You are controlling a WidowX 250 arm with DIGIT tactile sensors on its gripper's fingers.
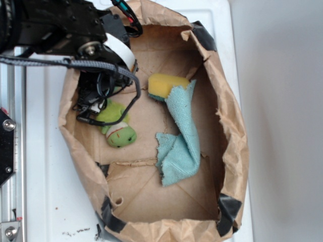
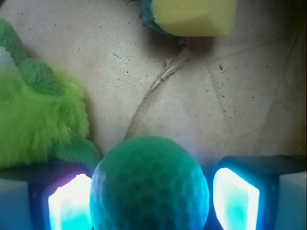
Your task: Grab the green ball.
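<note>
A shallow brown paper bag [image 1: 237, 151], folded down and taped at its corners, is laid open on the white surface [image 1: 45, 166], apparently so that loose items are kept together and reachable from above. Along its right half a light blue cloth [image 1: 182, 136] is draped, one end lapping onto the yellow sponge [image 1: 167, 85]. At the left, the lime-green plush toy [image 1: 119, 127] lies on the bag floor, partly covered by the black arm [image 1: 55, 25], which is angled down into the bag's upper left corner. In the exterior view the green ball is hidden beneath the arm; it is shown only in the wrist view. There the green ball [image 2: 149, 184] is seen resting on the paper floor directly between the two fingers of the gripper [image 2: 152, 200], with the plush just beside it on one side and the sponge well apart beyond it. The jaws are set only a little wider than the ball; whether the pads are already pressed against it cannot be told, since a thin dark gap may remain on each side. The ball is judged to be centred well for a grasp.
</note>
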